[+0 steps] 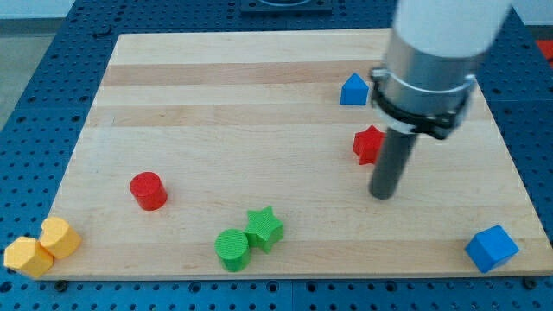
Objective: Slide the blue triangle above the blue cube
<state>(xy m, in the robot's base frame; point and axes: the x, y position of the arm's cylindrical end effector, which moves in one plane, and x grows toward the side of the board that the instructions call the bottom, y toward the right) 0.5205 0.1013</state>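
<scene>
Bottom of frame, near edge of wooden board [259, 95]: two yellow blocks [39, 246] touching at lower left corner, green cylinder [232, 249] touching green star [263, 228] at lower centre, blue cube [492, 248] at lower right. Mid frame: red cylinder [148, 190] left of centre; my tip [382, 193] on bare board right of centre, holding nothing, no block touching it, just below and right of red star [369, 144], rod partly covering that star's right side. Upper right: blue triangle [352, 89], beside arm's grey collar, well apart from blue cube, tip between them.
</scene>
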